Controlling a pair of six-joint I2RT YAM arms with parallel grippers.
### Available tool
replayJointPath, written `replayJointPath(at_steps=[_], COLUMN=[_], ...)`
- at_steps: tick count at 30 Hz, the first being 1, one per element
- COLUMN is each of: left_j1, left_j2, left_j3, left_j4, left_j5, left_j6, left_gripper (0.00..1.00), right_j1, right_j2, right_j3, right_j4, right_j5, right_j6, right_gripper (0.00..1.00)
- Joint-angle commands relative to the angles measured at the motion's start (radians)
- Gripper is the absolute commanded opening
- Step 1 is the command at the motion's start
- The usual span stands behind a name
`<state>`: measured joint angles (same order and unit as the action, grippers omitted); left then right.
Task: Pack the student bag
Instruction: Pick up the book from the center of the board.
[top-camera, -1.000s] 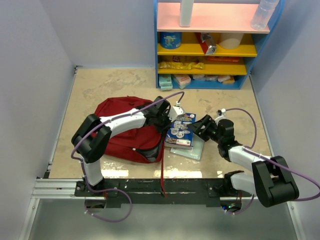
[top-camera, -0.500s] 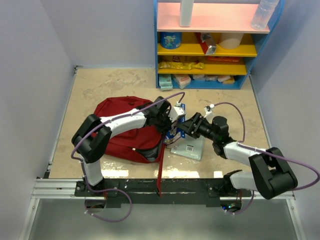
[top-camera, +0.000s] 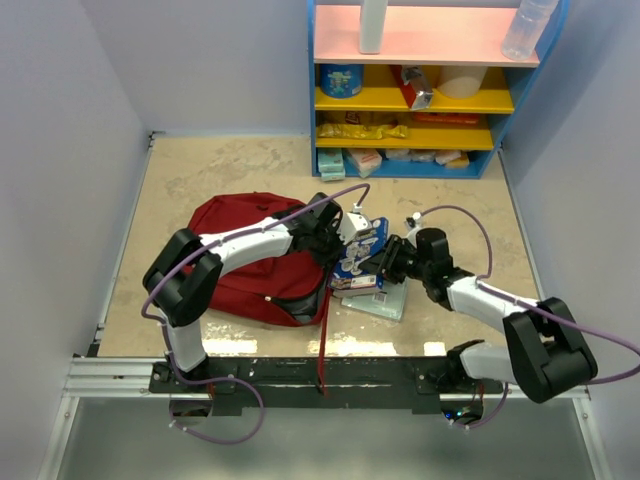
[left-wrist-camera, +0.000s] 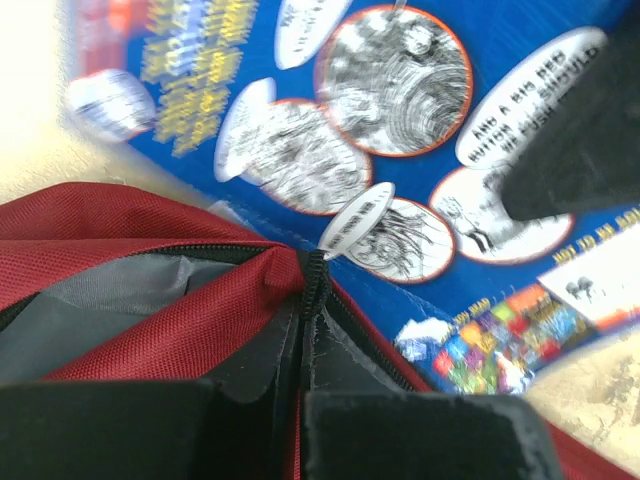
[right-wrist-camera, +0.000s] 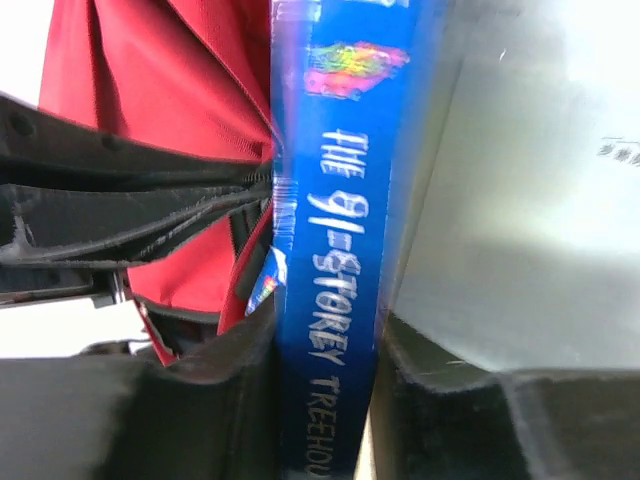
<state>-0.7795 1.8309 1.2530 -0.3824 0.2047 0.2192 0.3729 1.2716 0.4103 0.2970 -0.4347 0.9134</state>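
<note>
The student bag (top-camera: 245, 262), a dark-red backpack, lies left of centre with its opening facing right. My left gripper (top-camera: 338, 232) is shut on the bag's zipper edge (left-wrist-camera: 312, 285) and holds the opening up; its fingers (left-wrist-camera: 420, 440) pinch the fabric. My right gripper (top-camera: 385, 262) is shut on the spine of a blue book (top-camera: 362, 258), "The 91-Storey Treehouse" (right-wrist-camera: 330, 300). The book is slightly tilted right at the bag's mouth. Its cover fills the left wrist view (left-wrist-camera: 400, 140). The red bag fabric (right-wrist-camera: 170, 90) sits just beside the book.
A pale plastic folder (top-camera: 385, 298) lies on the table under the book, and also shows in the right wrist view (right-wrist-camera: 540, 200). The bag's long red strap (top-camera: 323, 345) runs over the front rail. A blue and yellow shelf unit (top-camera: 420, 90) with snacks stands at the back.
My right gripper has closed on the book at the bag's mouth, and the book is now slightly tilted. My left gripper has stayed on the zipper edge.
</note>
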Motion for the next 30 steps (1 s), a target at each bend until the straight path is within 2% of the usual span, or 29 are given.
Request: replayJointPath(at_steps=[1,2,3,15,25,30], left_j1=[-0.017,-0.017,-0.015,0.013,0.048,0.052], left_j2=[-0.079,-0.091,-0.12,-0.384,-0.501,-0.539], left_j3=[0.017,0.02,0.028,0.103,0.198,0.203], left_j4=[0.071,0.05,0.034,-0.259,-0.332,-0.337], left_j5=[0.052,0.047,0.044,-0.03,-0.188,-0.191], left_j6=[0.0,0.008,0.009,0.08,0.149,0.138], left_gripper=[0.0,0.0,0.0,0.0,0.0,0.0], right_j1=[0.004,0.003,0.004,0.001,0.014,0.142], right_j2=[-0.046,-0.049,-0.058,-0.363,-0.354,-0.281], right_j3=[0.071,0.071,0.073,0.182,0.157,0.18], right_j4=[-0.11,-0.114,-0.125,-0.252,-0.232,-0.282], right_j5=[0.063,0.071,0.076,-0.071,-0.203,-0.17], right_j6=[-0.09,-0.096,-0.105,-0.094,-0.013,-0.024], right_gripper=[0.16,0.04,0.0,0.0,0.0,0.0])
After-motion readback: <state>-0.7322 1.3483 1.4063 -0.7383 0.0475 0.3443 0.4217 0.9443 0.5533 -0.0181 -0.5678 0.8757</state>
